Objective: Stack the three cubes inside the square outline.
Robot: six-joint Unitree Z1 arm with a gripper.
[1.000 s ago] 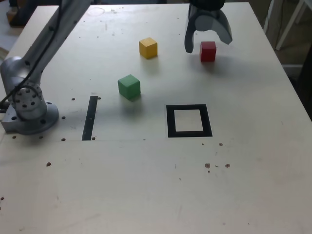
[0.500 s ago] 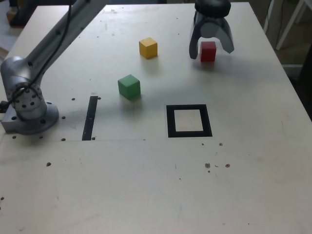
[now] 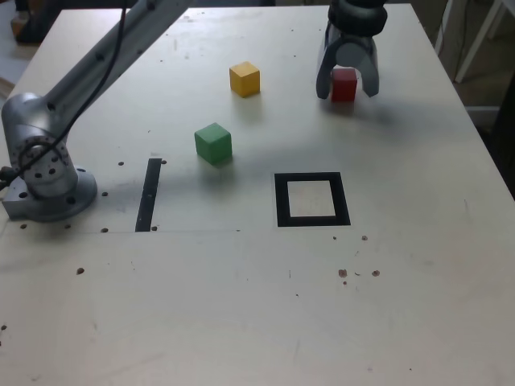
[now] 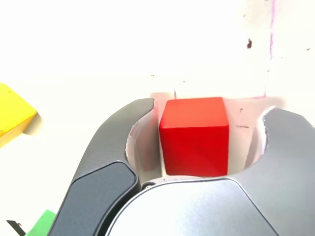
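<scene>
White table point(image 3: 241, 305) bears no writing; gripper point(image 3: 347, 84) stands open, straddling red cube point(image 3: 344, 81).

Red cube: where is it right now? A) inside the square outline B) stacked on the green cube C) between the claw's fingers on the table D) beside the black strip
C: the red cube sits between the fingers of the claw, with gaps visible on both sides in the wrist view, far from the square outline.
</scene>
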